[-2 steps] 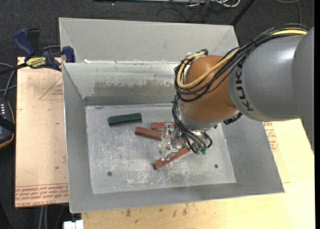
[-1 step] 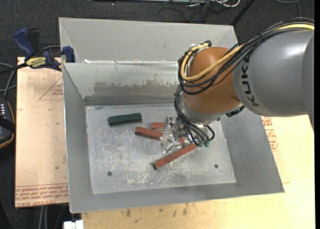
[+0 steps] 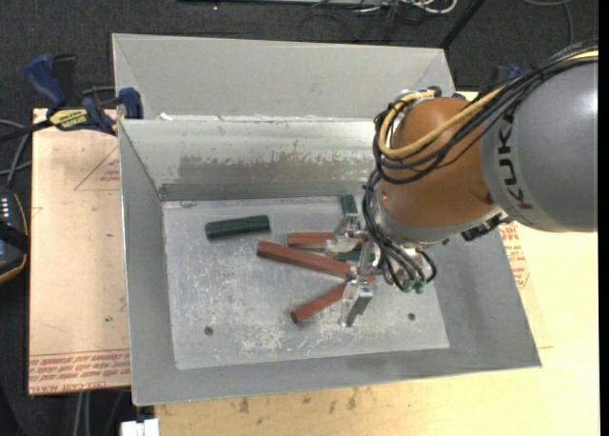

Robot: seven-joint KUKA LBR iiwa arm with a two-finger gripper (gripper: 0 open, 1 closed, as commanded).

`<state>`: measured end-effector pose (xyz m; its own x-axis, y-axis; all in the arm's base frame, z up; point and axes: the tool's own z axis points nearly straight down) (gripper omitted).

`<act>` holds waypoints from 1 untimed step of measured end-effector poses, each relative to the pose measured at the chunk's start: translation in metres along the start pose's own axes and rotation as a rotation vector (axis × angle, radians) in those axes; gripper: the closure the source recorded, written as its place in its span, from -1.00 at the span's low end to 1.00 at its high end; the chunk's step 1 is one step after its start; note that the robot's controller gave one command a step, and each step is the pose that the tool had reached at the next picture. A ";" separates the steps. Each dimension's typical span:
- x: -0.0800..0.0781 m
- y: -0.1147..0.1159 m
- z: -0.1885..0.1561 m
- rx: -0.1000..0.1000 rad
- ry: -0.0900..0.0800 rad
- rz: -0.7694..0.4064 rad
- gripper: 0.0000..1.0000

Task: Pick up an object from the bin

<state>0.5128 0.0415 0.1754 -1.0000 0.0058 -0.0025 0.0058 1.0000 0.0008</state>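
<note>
Item one, gripper (image 3: 356,299): low in the bin's right half, tip at the right end of the lowest red-brown bar (image 3: 317,307). We cannot tell how wide the jaws stand, nor whether they hold anything. Item two, that bar: short, flat on the floor, slanting up to the right, our likeliest candidate. Item three, long red-brown bar (image 3: 297,257): just above, running under the wrist. Item four, third red-brown bar (image 3: 308,239): nearer the back. Item five, dark green bar (image 3: 238,227): well apart, left. Container: grey bin (image 3: 152,329). Handling note: we judge a good grasp needs the jaws square across the short bar, clear of the long one, closing before any lift.
</note>
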 end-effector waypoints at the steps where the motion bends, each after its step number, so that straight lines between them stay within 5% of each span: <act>1: 0.000 0.001 0.001 0.000 0.001 -0.001 -1.00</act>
<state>0.5129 0.0421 0.1741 -1.0000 0.0046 -0.0015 0.0046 1.0000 0.0011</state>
